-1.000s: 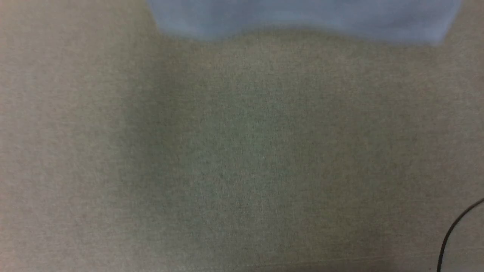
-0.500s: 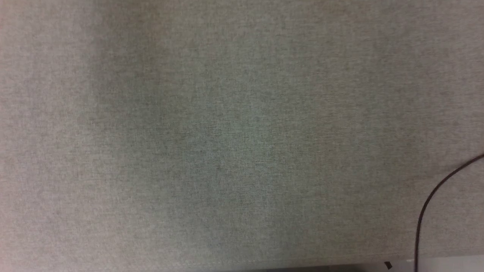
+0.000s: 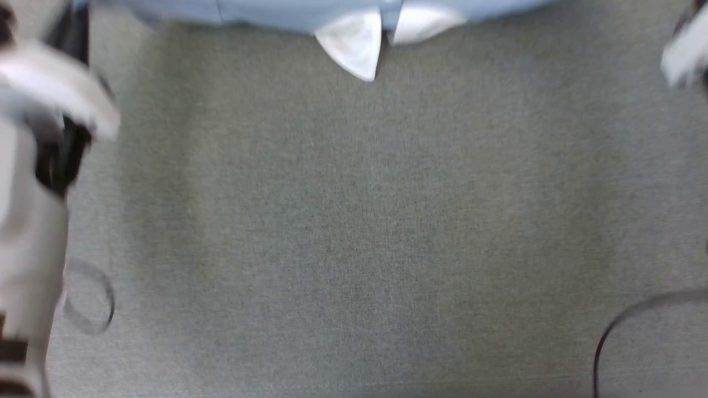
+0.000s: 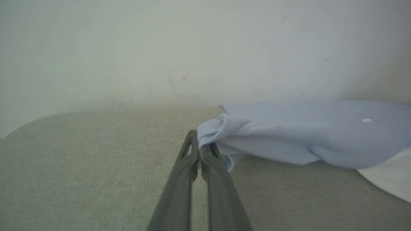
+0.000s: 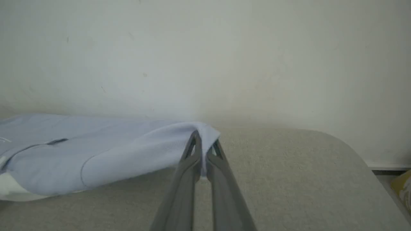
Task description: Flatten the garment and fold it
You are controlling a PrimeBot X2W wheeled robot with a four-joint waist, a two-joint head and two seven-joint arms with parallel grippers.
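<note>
1. I see the light blue short-sleeved polo shirt (image 4: 305, 134) with its white collar (image 3: 354, 44) spread sideways across the far part of the grey-green woven fabric surface (image 3: 354, 221), close to a pale plain wall (image 4: 160, 48).
2. My left fingers (image 4: 188, 166) are pressed together and clamped on a bunched edge of the shirt at one end.
3. My right fingers (image 5: 189, 170) are likewise together, pinching a fold of the shirt that drapes over their tips at the other end.
4. In both wrist views the cloth beside the fingers sits slightly raised, with shadow beneath it.
5. In the head view the shirt runs along the top edge, and the two collar points hang toward me.
6. A small white button (image 4: 367, 120) shows on the shirt in the left wrist view.
7. The pale left forearm (image 3: 27, 237) is blurred at the left edge of the head view, and a blurred pale part of the right arm (image 3: 686, 55) sits in the upper right corner.
8. A thin black cable (image 3: 608, 337) curves over the lower right of the surface, well apart from the shirt.
9. A yellow thing (image 5: 403, 186) sits past the surface's edge; I cannot tell what it is.
</note>
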